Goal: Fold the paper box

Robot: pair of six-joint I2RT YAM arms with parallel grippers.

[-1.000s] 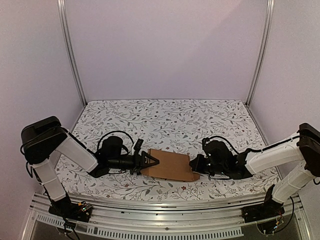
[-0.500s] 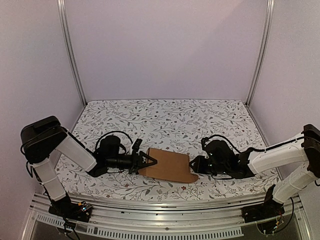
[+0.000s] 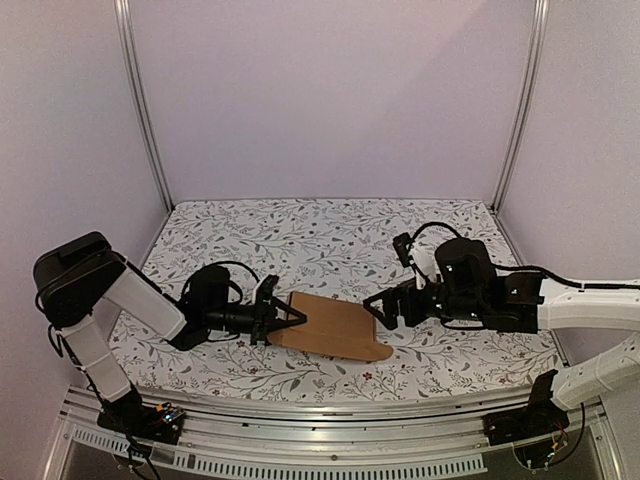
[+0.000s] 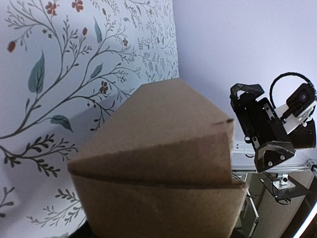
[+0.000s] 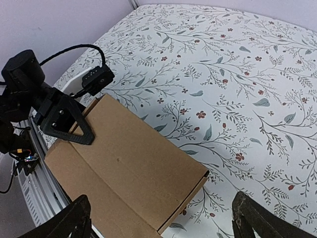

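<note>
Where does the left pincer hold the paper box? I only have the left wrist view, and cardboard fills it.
Observer: At its left end. The left pincer grips there, with one finger lying on top of the paper box.
Operator: Is the box opened up?
Observer: No. The right wrist view shows a flat sleeve with one long crease.
Operator: Where is the right pincer?
Observer: The right pincer hangs open by the box's right end, clear of the cardboard.

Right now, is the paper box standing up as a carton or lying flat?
Nearly flat: the paper box is held just above the table, one end showing an open gap.
</note>
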